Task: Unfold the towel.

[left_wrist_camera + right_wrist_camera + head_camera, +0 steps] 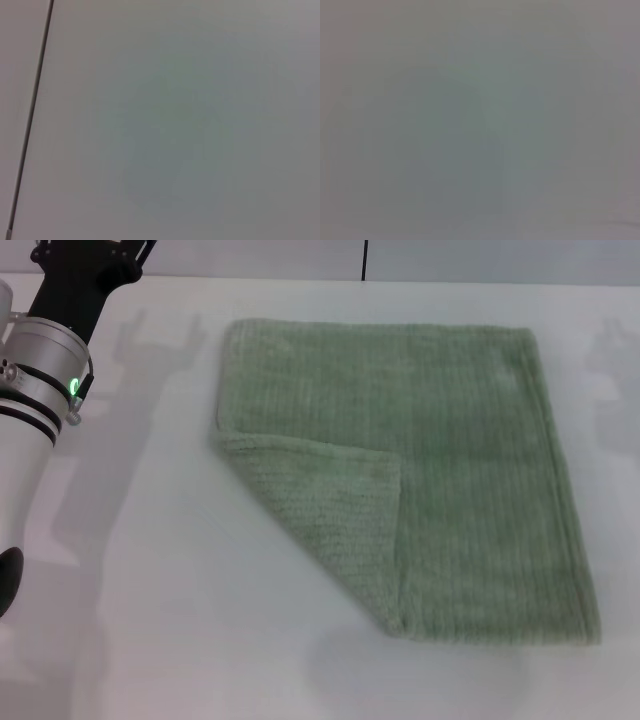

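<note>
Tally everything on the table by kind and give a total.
Towel, pale green, one corner folded over: 1
Total on the white table: 1
Robot arms in the head view: 1, the left arm, off to the towel's side.

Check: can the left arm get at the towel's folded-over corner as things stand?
Probably yes. The left arm is raised at the table's left, the folded corner faces that side, and only bare table lies between. Its pincer is out of view.

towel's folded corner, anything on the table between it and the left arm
Nothing visible does. The towel lies on the white table, its near-left corner folded over. Bare tabletop separates it from the left arm at the table's left edge.
</note>
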`<state>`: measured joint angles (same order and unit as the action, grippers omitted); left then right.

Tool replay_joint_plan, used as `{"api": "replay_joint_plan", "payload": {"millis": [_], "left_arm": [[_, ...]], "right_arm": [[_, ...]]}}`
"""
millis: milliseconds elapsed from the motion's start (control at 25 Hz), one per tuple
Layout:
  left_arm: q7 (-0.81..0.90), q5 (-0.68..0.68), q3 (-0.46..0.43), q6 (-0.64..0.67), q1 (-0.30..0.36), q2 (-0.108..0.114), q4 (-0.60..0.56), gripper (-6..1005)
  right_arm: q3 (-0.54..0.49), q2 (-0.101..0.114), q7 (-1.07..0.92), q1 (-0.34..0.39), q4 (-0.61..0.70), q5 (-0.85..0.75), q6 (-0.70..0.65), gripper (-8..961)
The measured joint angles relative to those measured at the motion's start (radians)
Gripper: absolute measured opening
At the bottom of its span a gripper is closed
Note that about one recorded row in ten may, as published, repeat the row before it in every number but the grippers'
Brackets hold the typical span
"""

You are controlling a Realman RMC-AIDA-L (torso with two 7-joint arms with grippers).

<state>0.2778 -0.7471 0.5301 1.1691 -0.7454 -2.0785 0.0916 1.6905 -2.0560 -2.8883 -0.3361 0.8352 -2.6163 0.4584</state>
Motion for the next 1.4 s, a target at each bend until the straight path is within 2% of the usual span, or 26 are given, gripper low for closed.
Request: {"api": "replay_joint_plan", "payload": {"millis": [280, 320, 360, 480, 520, 560, 680, 720, 760, 840, 880, 920, 1080, 1120, 1400], "left_arm": [[0.0, 0.0, 0.002, 0.002, 0.006, 0.002, -0.006, 798], [0.0, 0.0, 0.003, 0.004, 0.007, 0.001, -0.008, 798], [0.0, 0.0, 0.003, 0.004, 0.007, 0.001, -0.008, 797], [0.0, 0.0, 0.004, 0.013, 0.008, 0.001, -0.009, 797], [0.0, 0.0, 0.004, 0.013, 0.008, 0.001, -0.009, 796], [0.002, 0.0, 0.004, 0.018, 0.008, 0.001, -0.009, 796], [0.006, 0.0, 0.004, 0.031, 0.008, 0.0, -0.008, 795], [0.006, 0.0, 0.004, 0.031, 0.008, 0.0, -0.008, 795], [0.006, 0.0, 0.004, 0.037, 0.009, 0.0, -0.008, 795], [0.006, 0.0, 0.004, 0.039, 0.009, 0.0, -0.008, 794], [0.006, 0.0, 0.004, 0.039, 0.009, 0.0, -0.008, 794], [0.006, 0.0, 0.004, 0.04, 0.007, 0.0, -0.009, 794], [0.008, 0.0, 0.004, 0.04, 0.004, 0.0, -0.009, 793], [0.008, 0.0, 0.004, 0.04, 0.002, 0.0, -0.009, 792], [0.009, 0.0, 0.001, 0.04, 0.0, 0.0, -0.009, 790]], "right_arm": [[-0.101, -0.017, 0.078, 0.031, 0.293, -0.008, -0.481, 66], [-0.143, -0.017, 0.078, 0.021, 0.352, -0.008, -0.638, 53], [-0.143, -0.017, 0.078, 0.021, 0.352, -0.008, -0.638, 40], [-0.205, -0.016, 0.078, -0.01, 0.405, -0.008, -0.824, 30], [-0.253, -0.016, 0.078, -0.038, 0.436, -0.009, -0.952, 32], [-0.253, -0.016, 0.078, -0.038, 0.436, -0.009, -0.952, 31], [-0.313, -0.011, 0.079, -0.081, 0.473, -0.019, -1.13, 30], [-0.336, -0.009, 0.079, -0.107, 0.49, -0.039, -1.226, 29], [-0.336, -0.009, 0.079, -0.107, 0.49, -0.039, -1.226, 28], [-0.351, -0.008, 0.079, -0.145, 0.512, -0.071, -1.352, 27], [-0.351, -0.008, 0.079, -0.145, 0.512, -0.071, -1.352, 27], [-0.354, -0.005, 0.079, -0.168, 0.521, -0.081, -1.422, 26], [-0.361, 0.003, 0.08, -0.203, 0.519, -0.085, -1.505, 24], [-0.365, 0.008, 0.087, -0.227, 0.503, -0.085, -1.551, 23], [-0.408, 0.025, 0.14, -0.314, 0.385, -0.08, -1.635, 19]]}}
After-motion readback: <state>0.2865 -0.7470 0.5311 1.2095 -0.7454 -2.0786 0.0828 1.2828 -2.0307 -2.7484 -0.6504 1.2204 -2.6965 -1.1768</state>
